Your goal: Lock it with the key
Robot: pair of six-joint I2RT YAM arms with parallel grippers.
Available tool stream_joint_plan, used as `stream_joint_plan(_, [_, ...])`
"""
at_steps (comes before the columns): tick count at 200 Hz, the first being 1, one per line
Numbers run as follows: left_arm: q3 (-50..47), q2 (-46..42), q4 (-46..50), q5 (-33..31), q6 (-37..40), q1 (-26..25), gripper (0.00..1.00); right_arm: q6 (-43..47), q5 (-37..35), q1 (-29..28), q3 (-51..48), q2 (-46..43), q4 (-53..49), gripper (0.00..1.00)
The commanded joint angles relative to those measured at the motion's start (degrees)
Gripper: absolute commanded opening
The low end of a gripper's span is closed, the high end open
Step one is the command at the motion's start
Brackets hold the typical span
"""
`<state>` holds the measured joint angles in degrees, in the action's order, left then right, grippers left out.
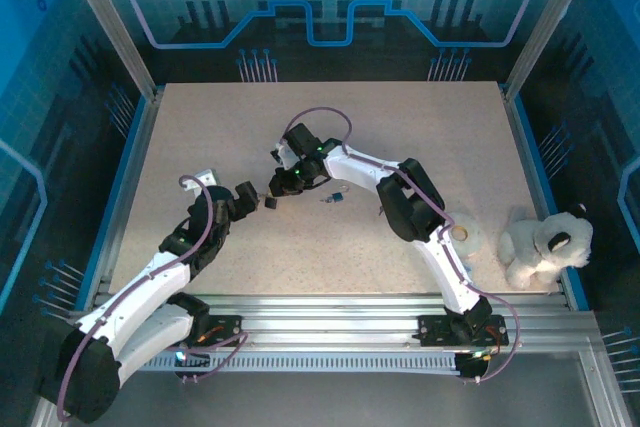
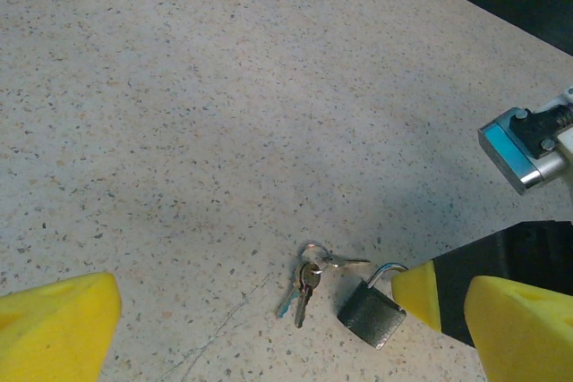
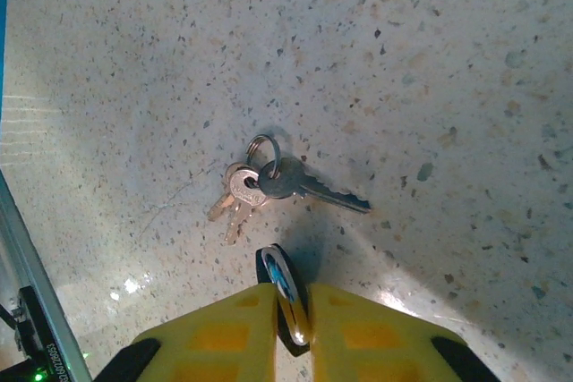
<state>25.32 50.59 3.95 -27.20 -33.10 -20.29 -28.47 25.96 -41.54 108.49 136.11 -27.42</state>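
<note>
R pincer state: right pincer (image 3: 293,292) is standing nearly shut, yellow pads almost meeting. It is pinching a thin dark-rimmed edge w/ a silver-blue glint, prob. the small dark-grey padlock with silver shackle (image 2: 369,315) seen end-on. Can't tell how firm the grip is.
L pincer state: left pincer (image 2: 288,333) is gaping fully wide and holding nothing, its yellow fingers sitting in the lower-left & lower-right corners of the L wrist view.
Padlock place: padlock is sitting lower centre-right in the L wrist view, shackle pointing up-right, just beside a yellow tip there.
Key place: key bunch of small metal keys on a silver split ring (image 3: 260,181) is lying flat on the speckled beige tabletop (image 3: 430,60), mid-frame in the R wrist view, just above the pads. In the L wrist view it is lying lower centre, just left of the padlock, not touching it.
Key axis: long silver key (image 3: 318,190) is running from the ring toward frame right in the R wrist view, dipping slightly. Two shorter keys are fanning down-left from the ring.
Deciding relation: key bunch is lying ahead of the left pincer, between the lines of its open fingers. Right pincer is busy on the lock, so the L arm is looking like the free one.
Next move (judgement): in the L wrist view the long key is lying along the fingers' closing line, so a wrist turn is prob. needed to pinch across it. The key is thin & flat, so there is a risk of dragging the whole ring.
</note>
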Motion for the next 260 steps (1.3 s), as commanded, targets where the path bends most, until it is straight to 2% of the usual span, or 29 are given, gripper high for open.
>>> stream_joint_plan(1, [-0.57,-0.93,-1.51,-0.2,-0.6,0.43,0.99,1.24,-0.13,0.46,2.42,2.01,-2.76,0.16])
stream_joint_plan(52, [-0.61,-1.0,-1.53,-0.09,-0.58,0.43,0.99,2.05,-0.65,0.58,4.17,2.93,-4.41,0.19])
stream_joint_plan(135, [-0.67,-1.31,-1.46,-0.29,-0.52,0.43,0.99,5.41,-3.16,1.02,9.74,4.03,-9.99,0.29])
stream_joint_plan(171, [-0.76,-1.44,-1.31,-0.37,-0.48,0.43,0.99,8.25,-6.41,1.04,12.59,2.88,-14.17,0.41])
stream_joint_plan(192, [-0.76,-1.51,-1.48,-0.27,-0.47,0.43,0.99,10.95,-12.28,0.39,11.82,-1.67,-15.35,0.57])
stream_joint_plan(208, [-0.79,-1.52,-1.54,-0.13,-0.39,0.43,0.99,13.55,-18.29,-0.81,10.76,-7.24,-15.94,0.81])
stream_joint_plan(212, [-0.74,-1.54,-1.62,-0.01,-0.36,0.44,0.99,14.04,-19.55,-1.03,10.44,-8.25,-15.96,0.84])
stream_joint_plan(215, [-0.76,-1.54,-1.65,0.04,-0.31,0.43,0.99,14.55,-21.09,-1.36,10.0,-9.53,-15.91,0.97])
stream_joint_plan(217, [-0.79,-1.54,-1.66,0.11,-0.3,0.43,0.99,14.79,-21.99,-1.6,9.75,-10.14,-15.87,0.99])
stream_joint_plan(260, [-1.36,-1.63,-2.74,1.2,-0.22,0.43,0.99,17.14,-37.73,-4.95,0.34,-25.27,-12.22,1.0])
